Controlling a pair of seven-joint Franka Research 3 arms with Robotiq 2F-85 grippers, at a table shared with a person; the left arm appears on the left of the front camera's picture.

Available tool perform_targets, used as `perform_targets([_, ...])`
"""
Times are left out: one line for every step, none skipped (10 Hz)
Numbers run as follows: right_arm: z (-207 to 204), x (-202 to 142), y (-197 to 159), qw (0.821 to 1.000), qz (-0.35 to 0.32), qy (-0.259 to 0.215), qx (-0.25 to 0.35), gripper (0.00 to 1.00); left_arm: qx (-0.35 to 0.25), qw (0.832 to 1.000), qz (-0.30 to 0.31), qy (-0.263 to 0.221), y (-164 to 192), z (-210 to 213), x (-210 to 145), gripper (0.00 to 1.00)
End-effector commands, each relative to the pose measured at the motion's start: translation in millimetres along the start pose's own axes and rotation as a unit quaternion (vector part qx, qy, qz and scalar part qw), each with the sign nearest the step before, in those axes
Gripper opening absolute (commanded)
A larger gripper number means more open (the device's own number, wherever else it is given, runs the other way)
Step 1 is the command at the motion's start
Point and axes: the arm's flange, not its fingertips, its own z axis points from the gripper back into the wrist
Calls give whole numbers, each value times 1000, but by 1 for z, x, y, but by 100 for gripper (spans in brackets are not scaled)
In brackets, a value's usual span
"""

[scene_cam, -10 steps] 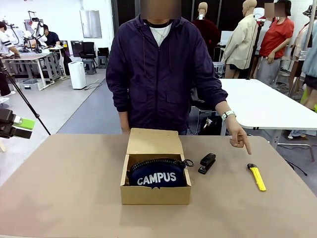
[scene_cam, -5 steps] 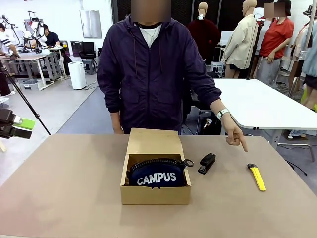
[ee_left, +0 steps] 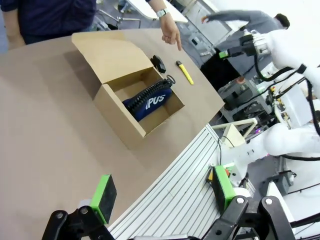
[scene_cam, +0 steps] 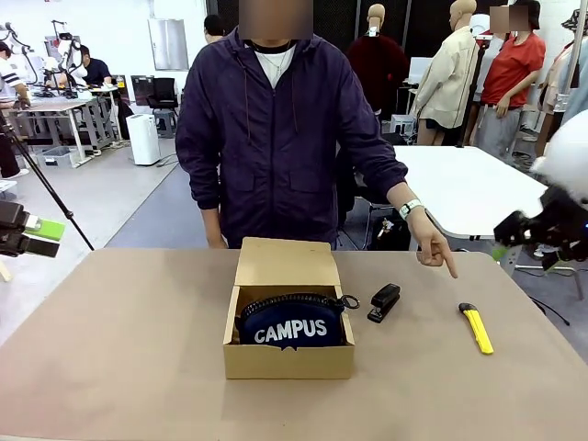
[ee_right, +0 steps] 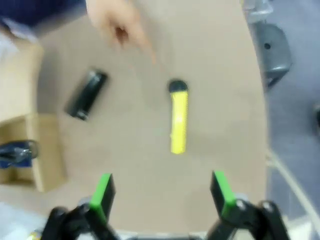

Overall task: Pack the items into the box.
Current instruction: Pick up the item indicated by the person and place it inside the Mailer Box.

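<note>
The right gripper (ee_right: pixel 161 184) hangs released, green pads spread wide, above the table's edge to the right of the box (scene_cam: pixel 287 361). The left gripper (ee_left: pixel 162 194), also released, hangs well off to the box's left. The step in hand looks to be fetching the yellow utility knife (ee_right: pixel 178 122). The wrist picture is smeared, but the knife's long axis seems to run between the pads, so the jaws would close across its narrow width. My advice is to hold that roll, centre over mid-body, and go down until the pads nearly brush the table (scene_cam: pixel 138 349). The knife is slim, flat-lying, hard smooth plastic, and it could squirt out of a high pinch.

The box is plain matt brown cardboard, square-cornered and open. Inside sits the navy fabric pouch (scene_cam: pixel 292 323), soft and bulging with a coarse zip on top, taking up most of the room. Just right of the box lies the small black stapler (scene_cam: pixel 384 301), which is wedge-shaped; the knife lies farther right. Behind the box opening the flap lid (scene_cam: pixel 283 262) stands open, and the person's hand (scene_cam: pixel 435 250) points down toward the knife.
</note>
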Motion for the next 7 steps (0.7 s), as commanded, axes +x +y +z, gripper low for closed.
perform_targets([-22,-10,24,987,100,1,-125,100,-4,1000,-8,1,1,3,1,100])
perform_targets([-27,-15,32,988,98,-32,-111,100,-4,1000,-8,1,1,3,1,100])
perform_targets([-13,-6,15,996,56,15,-62,100,-4,1000,-8,1,1,3,1,100])
perform_targets([-13,-6,15,996,56,15,-62,100,-4,1000,-8,1,1,3,1,100])
perform_targets([-13,-6,15,996,56,15,-62,100,-4,1000,-8,1,1,3,1,100])
perform_targets([-13,-6,15,996,56,15,-62,100,-4,1000,-8,1,1,3,1,100])
perform_targets([-19,-11,13,994,75,13,-78,100,-4,1000,-8,1,1,3,1,100])
